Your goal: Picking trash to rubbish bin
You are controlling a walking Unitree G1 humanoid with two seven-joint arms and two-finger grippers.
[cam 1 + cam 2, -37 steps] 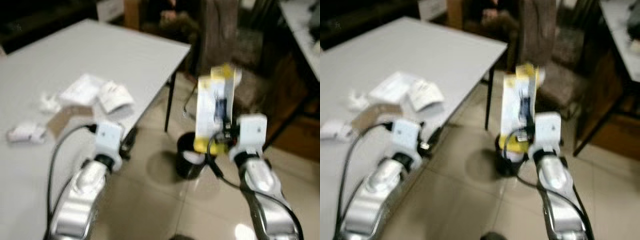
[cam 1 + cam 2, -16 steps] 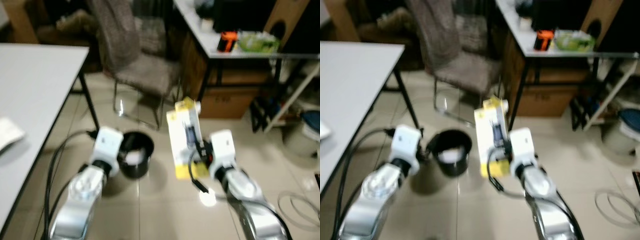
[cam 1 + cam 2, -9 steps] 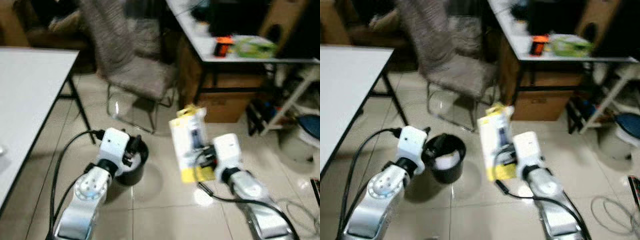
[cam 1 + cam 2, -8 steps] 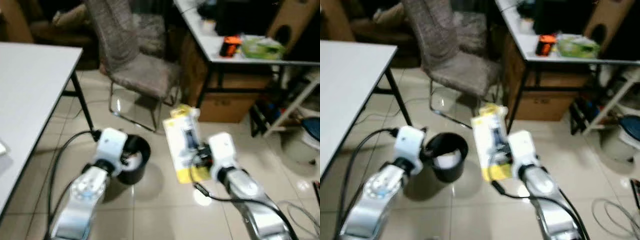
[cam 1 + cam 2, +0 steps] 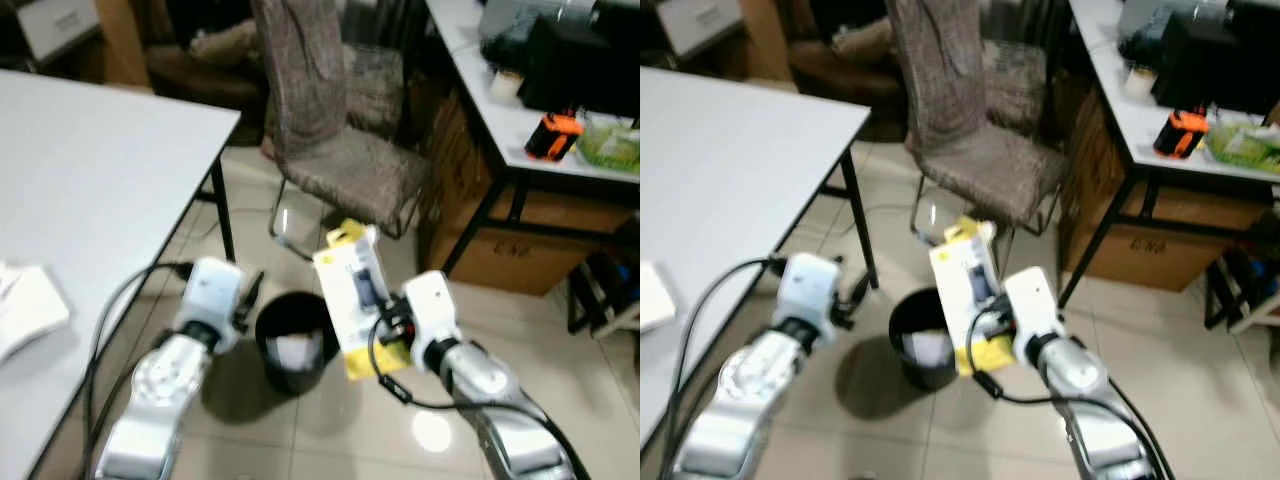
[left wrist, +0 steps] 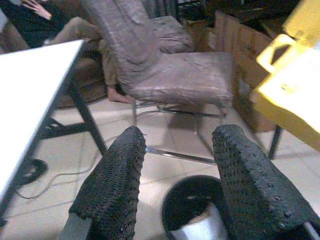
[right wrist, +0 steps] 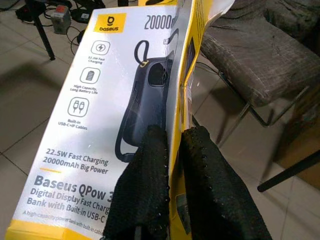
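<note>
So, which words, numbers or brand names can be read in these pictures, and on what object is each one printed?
All on the yellow and white box held by the right gripper:
"baseus"
"20000m", cut off by the fold
"22.5W Fast Charging"
"20000mAh Big Power"
"Built-in USB-C Cables"
"Baseus QPow 3", then "Digital Display Fast Charg..." and "Bank with Built-in USB-C", partly hidden by the fingers
Two small icon captions: blurred.
The cardboard box under the desk: print too blurred.

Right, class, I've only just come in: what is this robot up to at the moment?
It is clearing rubbish. The right gripper is shut on a yellow and white power bank box, holding it upright beside a black bin on the tiled floor, which already has something white inside. The left gripper is open and carries nothing, near the bin's other side. A grey chair stands behind, and a white table lies to the robot's left.
</note>
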